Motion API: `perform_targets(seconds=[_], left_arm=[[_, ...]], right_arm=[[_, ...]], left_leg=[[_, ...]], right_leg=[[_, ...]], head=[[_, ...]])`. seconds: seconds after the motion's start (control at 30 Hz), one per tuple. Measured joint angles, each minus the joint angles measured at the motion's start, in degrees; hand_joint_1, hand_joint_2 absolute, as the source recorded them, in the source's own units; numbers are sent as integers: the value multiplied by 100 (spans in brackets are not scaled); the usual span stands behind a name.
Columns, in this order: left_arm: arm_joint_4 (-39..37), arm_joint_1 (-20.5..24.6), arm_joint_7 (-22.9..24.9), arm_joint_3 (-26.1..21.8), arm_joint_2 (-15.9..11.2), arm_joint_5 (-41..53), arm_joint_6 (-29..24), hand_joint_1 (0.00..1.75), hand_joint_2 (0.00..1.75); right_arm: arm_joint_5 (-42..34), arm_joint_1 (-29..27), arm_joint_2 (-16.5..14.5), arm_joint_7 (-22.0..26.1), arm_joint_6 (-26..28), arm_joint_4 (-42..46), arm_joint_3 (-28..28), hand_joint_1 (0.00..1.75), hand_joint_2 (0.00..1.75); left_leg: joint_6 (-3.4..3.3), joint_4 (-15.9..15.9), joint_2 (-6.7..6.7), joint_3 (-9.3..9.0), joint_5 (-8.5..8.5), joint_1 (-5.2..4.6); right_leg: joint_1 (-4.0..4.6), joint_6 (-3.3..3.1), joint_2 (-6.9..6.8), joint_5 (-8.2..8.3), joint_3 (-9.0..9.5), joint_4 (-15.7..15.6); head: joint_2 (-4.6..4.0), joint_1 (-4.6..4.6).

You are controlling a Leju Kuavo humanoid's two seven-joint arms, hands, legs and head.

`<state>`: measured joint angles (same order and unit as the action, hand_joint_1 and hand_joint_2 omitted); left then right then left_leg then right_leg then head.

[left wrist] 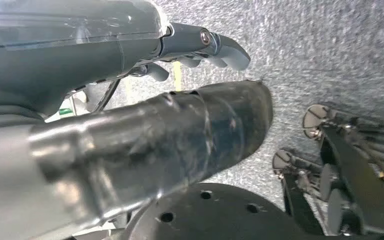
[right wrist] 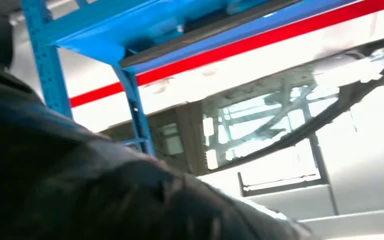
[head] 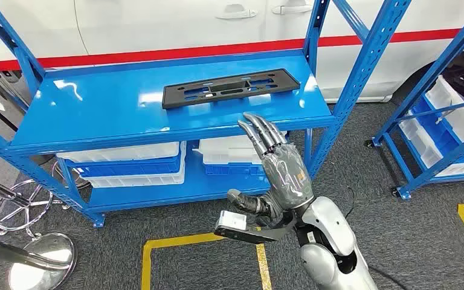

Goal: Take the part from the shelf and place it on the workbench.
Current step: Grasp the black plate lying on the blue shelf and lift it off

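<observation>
The part [head: 228,88], a long flat black plastic panel with slotted cut-outs, lies on the top deck of the blue shelf [head: 96,115], towards its rear right, its long side roughly parallel to the shelf's front edge; nothing touches it. In the head view the right hand [head: 273,164] is raised in front of the shelf's front edge, below and slightly right of the part and apart from it, palm turned inward, its fingers [head: 260,130] extended and released, grasping nothing. The thumb juts out to the side, and a small white-topped module on a black bracket at the wrist sticks out to the left. The right wrist view is largely obscured by the dark, blurred thumb of that hand [right wrist: 80,190]; beyond it a blue upright, the top of a blue deck and a white vehicle body with a red stripe [right wrist: 260,45] can be made out, but the part cannot be identified there. The left wrist view shows the left hand [left wrist: 145,100] close up over grey carpet, with a thick thumb and short curved fingers [left wrist: 225,47] apart with nothing between them; most of the hand is cut off by the frame. The lower shelf deck carries white and blue bins [head: 133,163], partly hidden behind the top deck.
</observation>
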<state>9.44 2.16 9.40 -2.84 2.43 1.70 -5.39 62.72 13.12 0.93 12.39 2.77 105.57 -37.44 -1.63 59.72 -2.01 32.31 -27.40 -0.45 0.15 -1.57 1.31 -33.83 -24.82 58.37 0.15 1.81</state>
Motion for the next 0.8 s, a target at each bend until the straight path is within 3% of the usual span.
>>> perform_targets(seconds=[0.3, 0.57, 0.8], left_arm=[[2, 10, 133, -10, 14, -9, 21, 0, 0], [9, 14, 375, -55, 20, 20, 462, 0, 0], [9, 17, 525, -145, 20, 45, 517, 0, 0]], right_arm=[[187, 110, 63, -107, -137, -34, -166, 0, 0], [138, 805, 110, -119, -277, -1082, -287, 0, 0], [-13, 1006, 110, -102, -330, -1347, -460, 0, 0]], left_leg=[[-1, 2, -2, -1, 0, -1], [-3, 4, -4, -3, 3, -1], [-2, 4, -3, 1, 2, -1]], right_leg=[[-2, 2, -5, 3, 4, -2], [-1, -1, -8, 6, 5, 0], [-1, -1, -7, 5, 0, -1]], head=[[0, -1], [0, -1], [-1, 0]])
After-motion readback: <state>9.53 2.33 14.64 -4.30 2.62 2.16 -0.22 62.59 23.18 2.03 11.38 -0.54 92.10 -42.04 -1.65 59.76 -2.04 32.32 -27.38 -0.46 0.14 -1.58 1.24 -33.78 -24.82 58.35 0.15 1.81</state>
